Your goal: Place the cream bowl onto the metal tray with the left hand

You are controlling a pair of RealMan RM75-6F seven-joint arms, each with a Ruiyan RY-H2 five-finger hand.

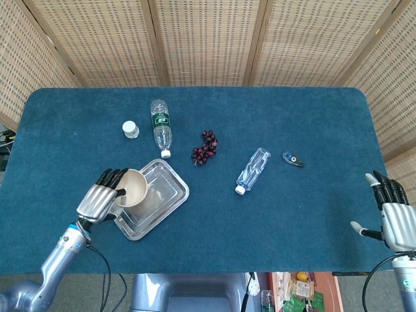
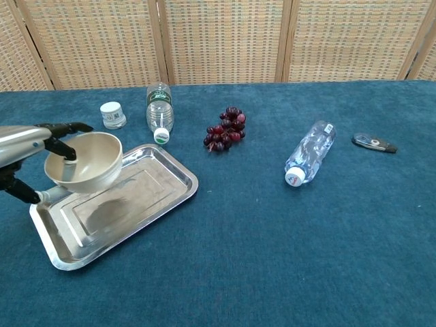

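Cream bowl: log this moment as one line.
left hand holds cream bowl above metal tray | not set down | right hand idle, open

left hand [image 1: 97,201] gripping cream bowl [image 1: 132,188] over metal tray [image 1: 162,195] near table's front-left, right hand [image 1: 395,221] with fingers apart at front-right corner
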